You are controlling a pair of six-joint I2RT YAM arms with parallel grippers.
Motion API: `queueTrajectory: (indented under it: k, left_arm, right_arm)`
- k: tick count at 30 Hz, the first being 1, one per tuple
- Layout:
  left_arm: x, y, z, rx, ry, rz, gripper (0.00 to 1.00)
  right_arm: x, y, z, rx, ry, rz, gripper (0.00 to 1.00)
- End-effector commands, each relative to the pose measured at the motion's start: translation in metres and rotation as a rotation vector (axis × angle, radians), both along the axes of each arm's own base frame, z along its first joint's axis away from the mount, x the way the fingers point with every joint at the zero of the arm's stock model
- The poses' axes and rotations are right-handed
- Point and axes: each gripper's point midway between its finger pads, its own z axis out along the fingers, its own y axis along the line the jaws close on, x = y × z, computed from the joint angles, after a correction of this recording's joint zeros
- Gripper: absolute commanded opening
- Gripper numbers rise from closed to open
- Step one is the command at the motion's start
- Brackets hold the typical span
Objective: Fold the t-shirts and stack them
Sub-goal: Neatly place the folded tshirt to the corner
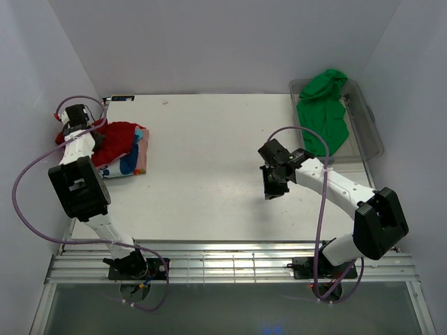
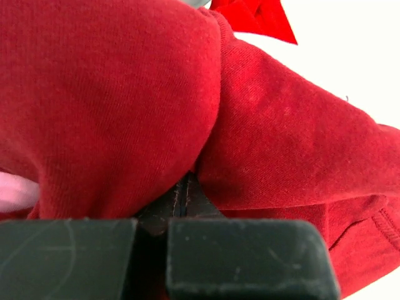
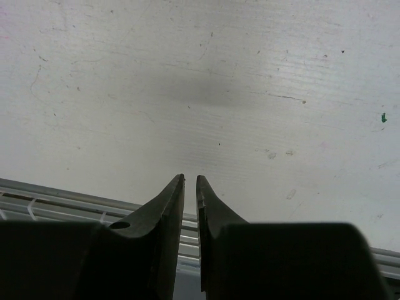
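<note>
Your left gripper is pinching the red t-shirt at upper left. Your right gripper, nearly closed and empty, is hovering nearer the green t-shirt, upper right.

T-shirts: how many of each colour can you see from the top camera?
red t-shirt: 1
green t-shirt: 1
pink t-shirt: 1, only an edge showing
Total: 3 seen; the pile may hide more.
</note>
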Motion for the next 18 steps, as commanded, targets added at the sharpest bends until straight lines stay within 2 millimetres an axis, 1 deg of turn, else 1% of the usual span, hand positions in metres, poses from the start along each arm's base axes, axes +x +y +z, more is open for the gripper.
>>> queueTrajectory:
  k: [1, 3, 6, 7, 8, 10, 11, 12, 13, 14, 15, 16, 17, 18]
  left_arm:
    - [0.003, -0.004, -0.026, -0.061, 0.039, -0.021, 0.00]
    - [0.008, -0.005, -0.026, -0.070, 0.030, -0.033, 0.00]
    - [0.012, -0.011, -0.001, -0.059, -0.024, -0.053, 0.00]
    - [0.014, -0.013, 0.011, -0.051, -0.050, -0.060, 0.00]
    - [0.016, -0.022, 0.036, -0.031, -0.096, -0.082, 0.00]
    - [0.014, -0.035, 0.060, -0.018, -0.142, -0.098, 0.00]
    - [0.012, -0.051, 0.085, 0.000, -0.188, -0.128, 0.02]
    - [0.009, -0.060, 0.092, 0.010, -0.199, -0.140, 0.08]
    - [0.001, -0.071, 0.088, 0.004, -0.190, -0.154, 0.15]
    - [-0.001, -0.089, 0.092, -0.005, -0.199, -0.183, 0.28]
    - [-0.008, -0.101, 0.106, 0.001, -0.231, -0.205, 0.34]
    - [-0.016, -0.111, 0.097, -0.007, -0.211, -0.221, 0.42]
    - [-0.018, -0.128, 0.099, -0.011, -0.217, -0.258, 0.51]
    - [-0.023, -0.138, 0.107, -0.009, -0.237, -0.288, 0.63]
  right_arm:
    - [0.003, 0.000, 0.022, 0.009, -0.043, -0.028, 0.20]
    - [0.005, 0.000, 0.025, 0.007, -0.049, -0.033, 0.20]
    - [0.012, 0.005, 0.032, 0.019, -0.072, -0.024, 0.20]
    - [0.015, 0.008, 0.034, 0.028, -0.083, -0.016, 0.20]
    - [0.018, 0.012, 0.037, 0.043, -0.096, -0.008, 0.21]
    - [0.028, 0.020, 0.045, 0.076, -0.128, 0.005, 0.21]
    - [0.031, 0.025, 0.047, 0.090, -0.135, 0.013, 0.22]
    - [0.037, 0.029, 0.053, 0.095, -0.152, 0.022, 0.22]
    - [0.040, 0.031, 0.056, 0.100, -0.160, 0.027, 0.22]
    - [0.043, 0.033, 0.058, 0.105, -0.167, 0.030, 0.21]
    - [0.047, 0.037, 0.063, 0.112, -0.181, 0.039, 0.21]
    - [0.051, 0.039, 0.066, 0.120, -0.193, 0.041, 0.21]
    - [0.053, 0.040, 0.069, 0.122, -0.201, 0.045, 0.21]
    - [0.055, 0.043, 0.071, 0.126, -0.205, 0.054, 0.22]
